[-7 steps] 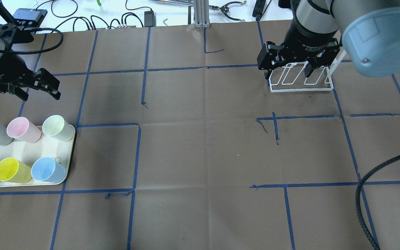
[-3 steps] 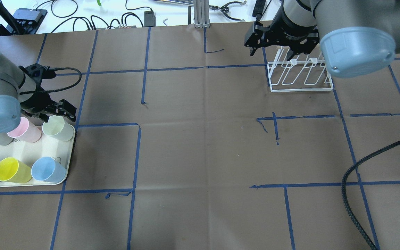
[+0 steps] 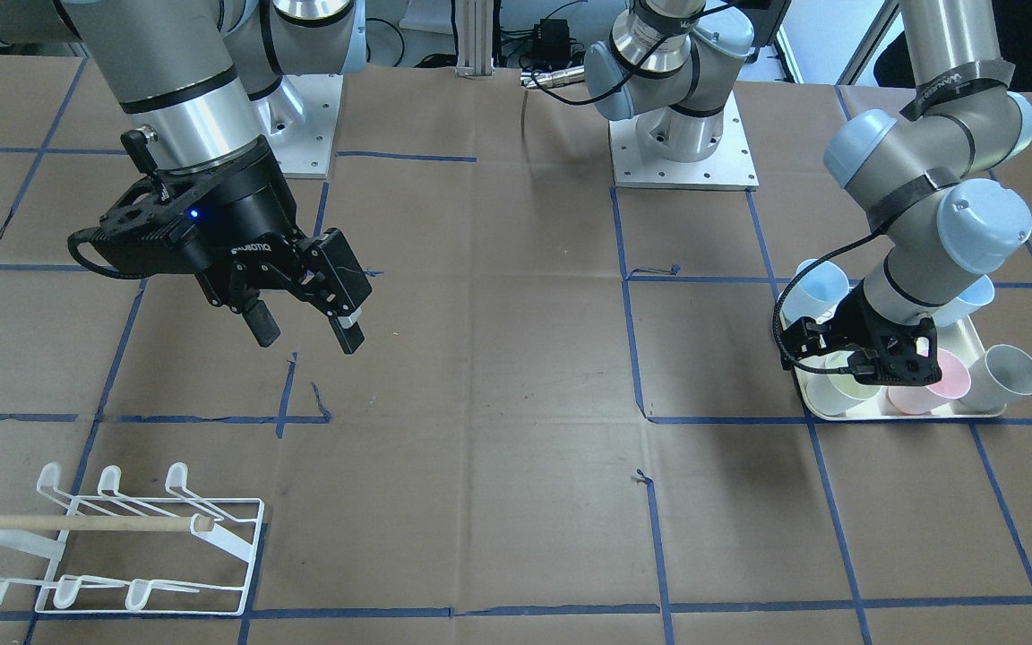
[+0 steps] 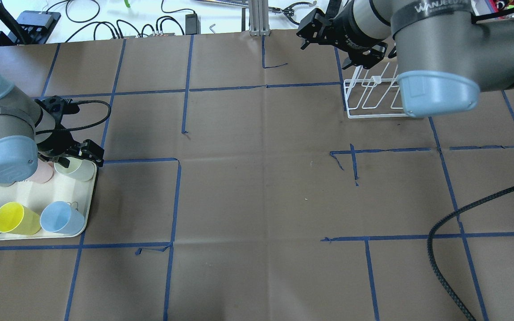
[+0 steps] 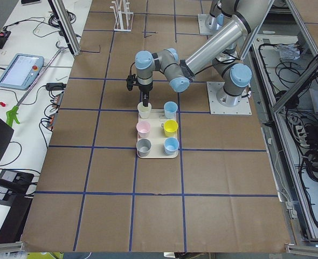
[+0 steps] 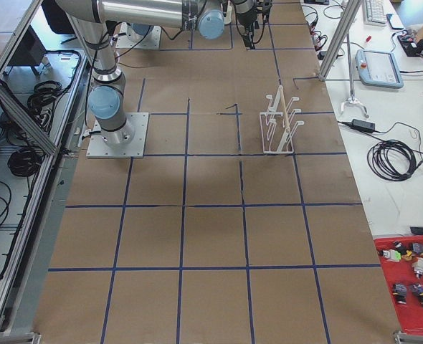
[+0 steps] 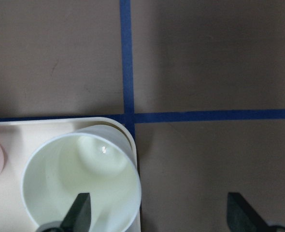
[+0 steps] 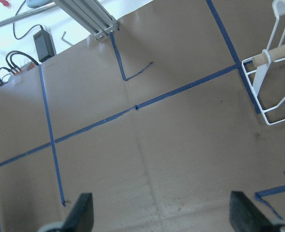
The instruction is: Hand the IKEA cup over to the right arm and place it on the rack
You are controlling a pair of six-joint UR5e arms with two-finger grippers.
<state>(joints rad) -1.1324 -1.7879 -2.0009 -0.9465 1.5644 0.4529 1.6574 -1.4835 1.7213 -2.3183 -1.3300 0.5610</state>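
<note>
Cup: we take the pale green cup [image 7: 79,169] as the one being worked on. It stands mouth up on the cream tray [image 4: 34,191], in the tray corner far from the robot's base and towards the table's middle.

Left gripper: the left gripper [image 7: 160,215] is above that cup with its jaws apart. We see one finger [image 7: 79,212] above the cup's mouth. The other is outside, over the brown paper past the tray's edge, so the cup's wall is below the gap between them. Neither finger touches the wall.

Left arm: it bends low over the tray and, from overhead, covers part of the pink cup [image 4: 43,174].

Other cups: the pink cup stands just beside the green one, with a grey cup [image 5: 143,147] at the end of the same row. In the row nearer the robot we count a yellow cup [image 4: 14,218] between two blue cups [image 4: 60,218].

Right gripper: the right gripper [image 3: 305,336] hangs above the table on the robot's right half, well apart from the tray. Its jaws are wide apart with nothing between them.

Rack: the white wire rack [image 3: 122,537] sits on the table near the right gripper, beyond it from the robot's base. A light wooden dowel [image 3: 77,522] lies across its frame.

Table: the table [image 4: 257,178] is covered in brown paper marked off with blue tape lines.
</note>
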